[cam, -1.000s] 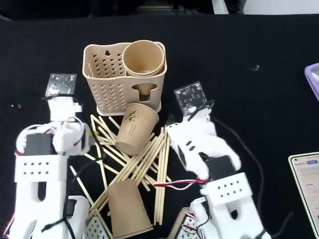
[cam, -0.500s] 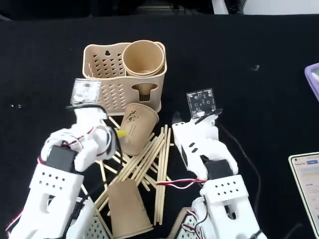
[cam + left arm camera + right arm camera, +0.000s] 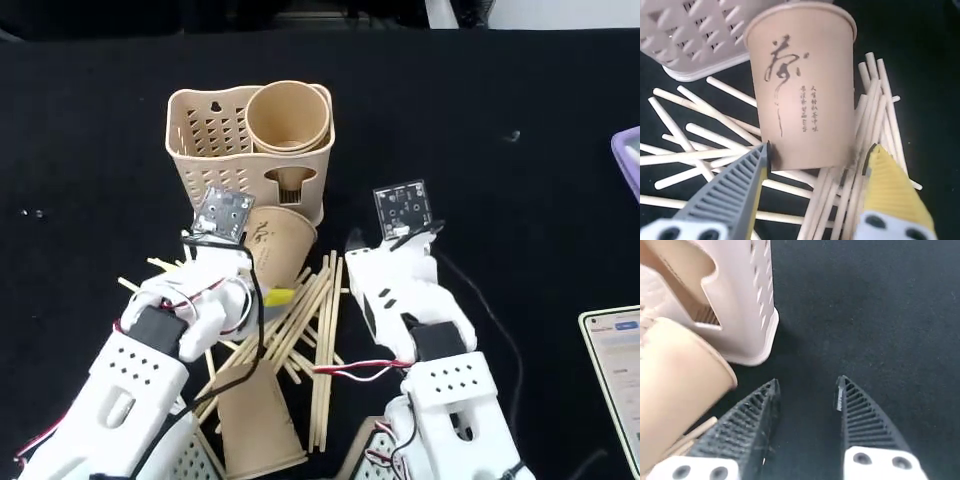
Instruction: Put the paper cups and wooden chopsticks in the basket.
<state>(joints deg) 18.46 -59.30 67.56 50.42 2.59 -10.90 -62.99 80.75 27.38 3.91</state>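
Note:
The beige slotted basket [image 3: 215, 150] stands at the back with nested paper cups [image 3: 288, 115] inside. Another paper cup [image 3: 285, 240] [image 3: 802, 90] lies on a pile of wooden chopsticks [image 3: 305, 320] [image 3: 695, 135], its rim against the basket's foot. My left gripper [image 3: 262, 287] [image 3: 817, 155] is open and straddles this cup's base, one finger [image 3: 735, 185] on each side. A third cup [image 3: 255, 420] lies near the front edge. To the right of the lying cup my right gripper [image 3: 350, 245] [image 3: 806, 387] is open, empty and low over the black cloth beside the basket [image 3: 740, 300].
A phone [image 3: 615, 370] lies at the right edge and a purple object [image 3: 628, 155] sits farther back on that side. Black cloth covers the table, with open room behind and to the right of the basket.
My left arm has swung right from the table's left side to the lying cup. The right arm shifted slightly right early on, then stayed put.

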